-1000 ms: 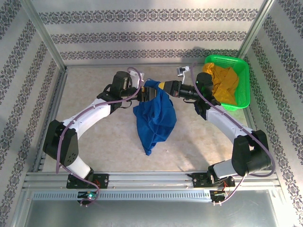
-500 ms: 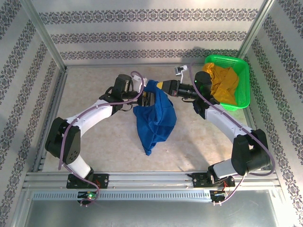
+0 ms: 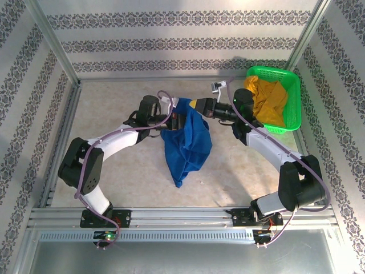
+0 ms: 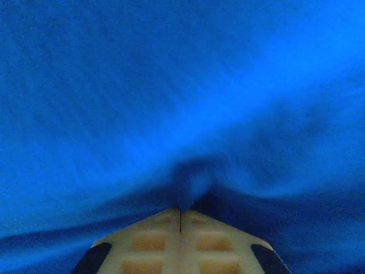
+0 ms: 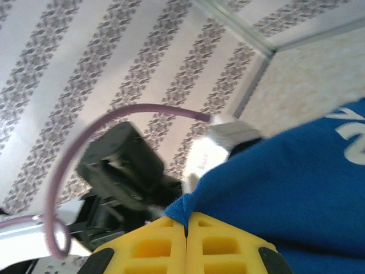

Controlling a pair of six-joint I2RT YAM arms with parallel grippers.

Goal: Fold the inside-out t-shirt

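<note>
At the centre of the overhead view, the royal-blue cotton t-shirt [image 3: 187,142] hangs bunched between the two arms. Its upper edge is raised, and its lower part tapers to a point toward the lower middle of the frame, above the beige speckled table surface [image 3: 114,165]. Whether that point rests on the table cannot be told from this view. The left gripper [image 3: 178,121] meets the upper left part of the cloth. The right gripper [image 3: 193,104] meets the top edge just above and to the right of it, so the two grippers stand near each other. In the left wrist view, the left gripper [image 4: 181,212] has its cream fingers pressed together at the bottom centre. The blue fabric [image 4: 182,85] is drawn into a dark pucker at the tips, so it is clenched on the t-shirt. In the right wrist view, the right gripper [image 5: 186,224] has its yellow fingers pressed together on a corner of the blue cloth [image 5: 285,188], which spreads across the lower right. A whitish print [image 5: 348,134] shows at the right edge. The bright green plastic mesh basket [image 3: 293,80] sits in the upper right of the overhead view, well apart from the t-shirt. It holds a crumpled mustard-yellow garment [image 3: 268,101].
</note>
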